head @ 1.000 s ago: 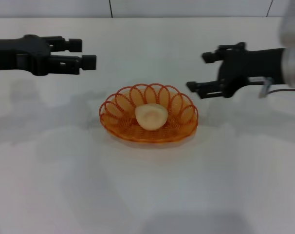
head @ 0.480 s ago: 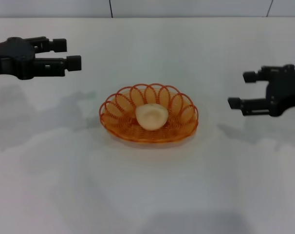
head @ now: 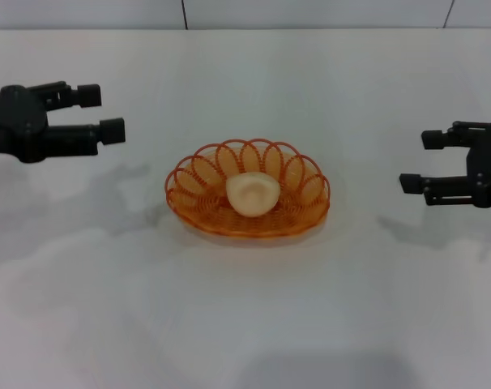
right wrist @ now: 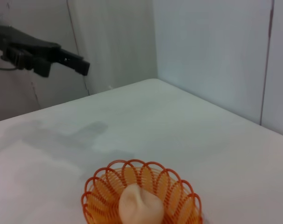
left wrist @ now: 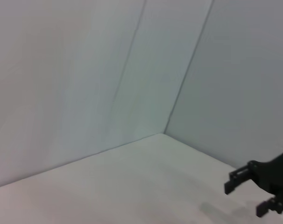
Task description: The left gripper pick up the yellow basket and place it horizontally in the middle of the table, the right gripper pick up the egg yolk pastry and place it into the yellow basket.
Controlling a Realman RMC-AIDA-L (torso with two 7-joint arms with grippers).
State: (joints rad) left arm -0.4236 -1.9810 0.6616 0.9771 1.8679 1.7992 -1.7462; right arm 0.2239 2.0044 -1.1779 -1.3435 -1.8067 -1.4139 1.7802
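Orange yellow basket (head: 247, 193) holds the egg yolk pastry (head: 252, 194); left gripper (head: 100, 113) and right gripper (head: 419, 161) jaws spread.

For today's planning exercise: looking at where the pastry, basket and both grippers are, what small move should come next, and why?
Probably just retreat and park both arms. The egg yolk pastry already sits in the yellow basket mid-table, while the left gripper and right gripper hang open and empty, well clear on either side.
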